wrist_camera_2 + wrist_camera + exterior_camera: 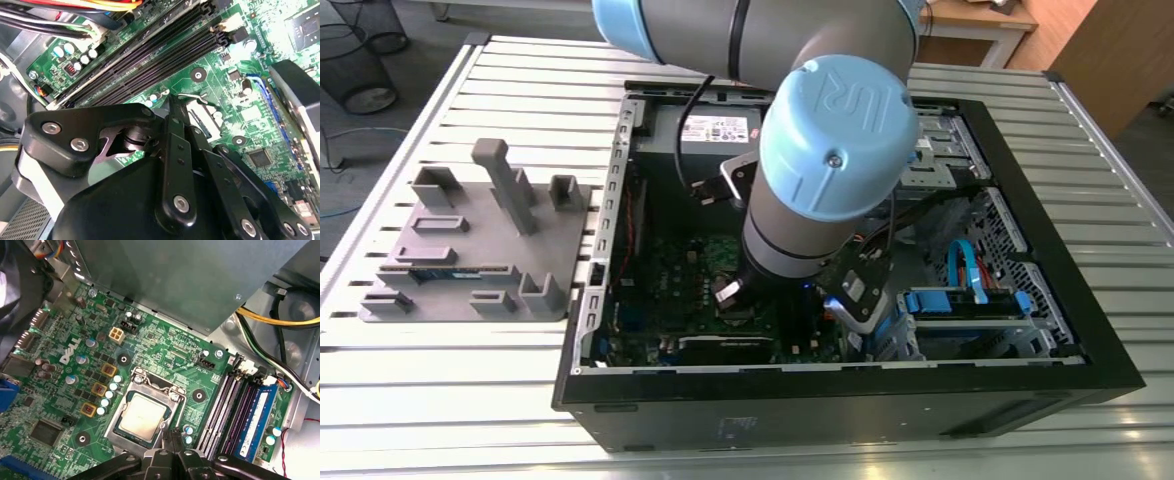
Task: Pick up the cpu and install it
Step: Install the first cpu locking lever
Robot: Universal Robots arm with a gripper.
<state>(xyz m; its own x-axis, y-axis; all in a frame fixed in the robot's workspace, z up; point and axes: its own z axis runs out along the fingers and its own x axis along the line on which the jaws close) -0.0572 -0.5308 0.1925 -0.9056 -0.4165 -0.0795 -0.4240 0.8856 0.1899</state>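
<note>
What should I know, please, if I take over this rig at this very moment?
Gripper: shut and holding nothing, with its tips at the edge of the socket.
The small square silver-topped cpu: lies flat inside the metal socket frame on the green motherboard, apart from the gripper.
Done: the cpu is in its socket.
Left: I cannot tell whether the frame is latched, so treat locking as unconfirmed.
</note>
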